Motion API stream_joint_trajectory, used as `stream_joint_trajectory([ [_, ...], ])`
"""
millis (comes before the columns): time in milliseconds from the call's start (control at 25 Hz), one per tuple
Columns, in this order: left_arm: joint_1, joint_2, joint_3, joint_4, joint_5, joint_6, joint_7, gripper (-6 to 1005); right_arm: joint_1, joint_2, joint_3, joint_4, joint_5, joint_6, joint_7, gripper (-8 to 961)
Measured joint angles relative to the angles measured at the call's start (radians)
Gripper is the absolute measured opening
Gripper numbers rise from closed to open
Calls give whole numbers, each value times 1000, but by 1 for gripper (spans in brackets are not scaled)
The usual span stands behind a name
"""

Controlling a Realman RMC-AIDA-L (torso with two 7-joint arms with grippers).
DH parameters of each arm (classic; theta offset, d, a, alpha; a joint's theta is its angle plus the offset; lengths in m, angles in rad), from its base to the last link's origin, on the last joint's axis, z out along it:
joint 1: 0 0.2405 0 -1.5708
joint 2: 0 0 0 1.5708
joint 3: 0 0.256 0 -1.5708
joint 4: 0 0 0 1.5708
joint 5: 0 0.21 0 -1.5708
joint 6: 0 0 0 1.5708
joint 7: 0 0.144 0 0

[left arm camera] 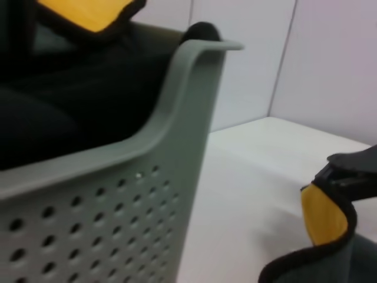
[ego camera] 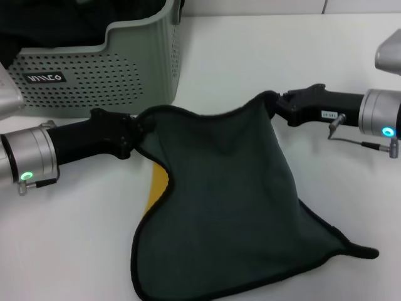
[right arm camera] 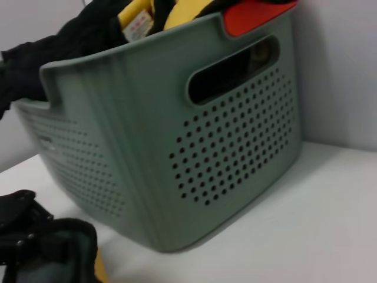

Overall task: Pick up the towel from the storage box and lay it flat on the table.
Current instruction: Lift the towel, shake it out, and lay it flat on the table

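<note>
The white table [ego camera: 263, 69] fills most of the head view and carries everything else. At its far left corner stands the storage box [ego camera: 106, 75], a pale grey-green basket with perforated walls and a small white logo on the near wall; dark cloth fills its inside, and the wrist views show yellow and red pieces poking above its rim. In front of the box, out on the tabletop, hangs the towel [ego camera: 232, 200], dark green side up, black-trimmed, stretched between the two arms by its upper corners. Its lower part drapes onto the table, one corner trailing off to the right, and a sliver of the yellow underside shows along the left edge. The left gripper [ego camera: 130, 135] pinches the towel's upper left corner, just in front of the box's near wall. The right gripper [ego camera: 280, 108] is clamped on the upper right corner, well apart from the box. The left wrist view catches that far corner folded over, yellow face outward, beneath the black fingers.
</note>
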Motion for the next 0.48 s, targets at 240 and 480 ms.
stream_joint_trajectory([
  [240, -6, 5, 9, 13, 9, -55, 5, 33, 15, 0, -5, -1, 9, -53, 0, 47],
  [480, -10, 3, 5, 31, 43, -86, -21, 35, 20, 0, -21, 1, 9, -87, 1, 50],
])
